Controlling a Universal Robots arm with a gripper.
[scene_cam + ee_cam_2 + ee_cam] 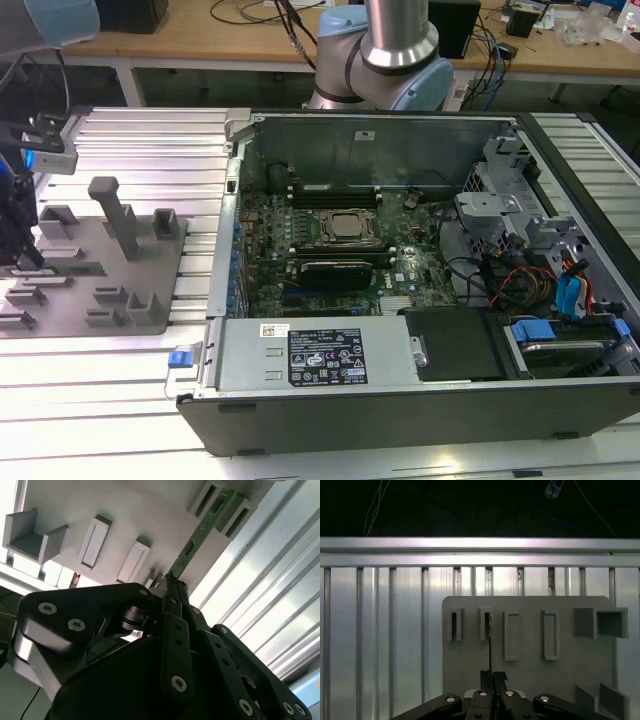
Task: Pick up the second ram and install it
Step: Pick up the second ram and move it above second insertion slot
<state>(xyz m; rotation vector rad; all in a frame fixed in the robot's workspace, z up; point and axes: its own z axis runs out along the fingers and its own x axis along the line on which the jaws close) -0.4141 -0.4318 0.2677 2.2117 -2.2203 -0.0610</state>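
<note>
Gripper (172, 586) fingers are pressed together on the near end of one ram stick (197, 537), a thin green board that runs straight out from the fingertips over the grey holder plate (465, 660). In the first wrist view you see that stick edge-on, as a dark line leading away from the tips to the second of two narrow slotted blocks (486, 625). You cannot tell whether its far end sits in that slot or hangs clear of it.

Beyond the fingertips, off to one side of the stick, you can count two long rectangular frames (511, 636) and one wider open-sided block (600, 622). Two more low pieces (612, 700) lie closer to the gripper on that same side.

In the exterior view your gripper hangs low over the plate at the exterior view's left, and one tall post (120, 215) stands on the plate near it. The plate rests on a ribbed metal table (130, 140). One open computer case (400, 410) lies well apart from the gripper, toward the exterior view's right. Inside it you have one processor (350, 227) in the middle of the board and one black card (335, 270) just beside that. The arm's base (400, 40) stands behind the case.
</note>
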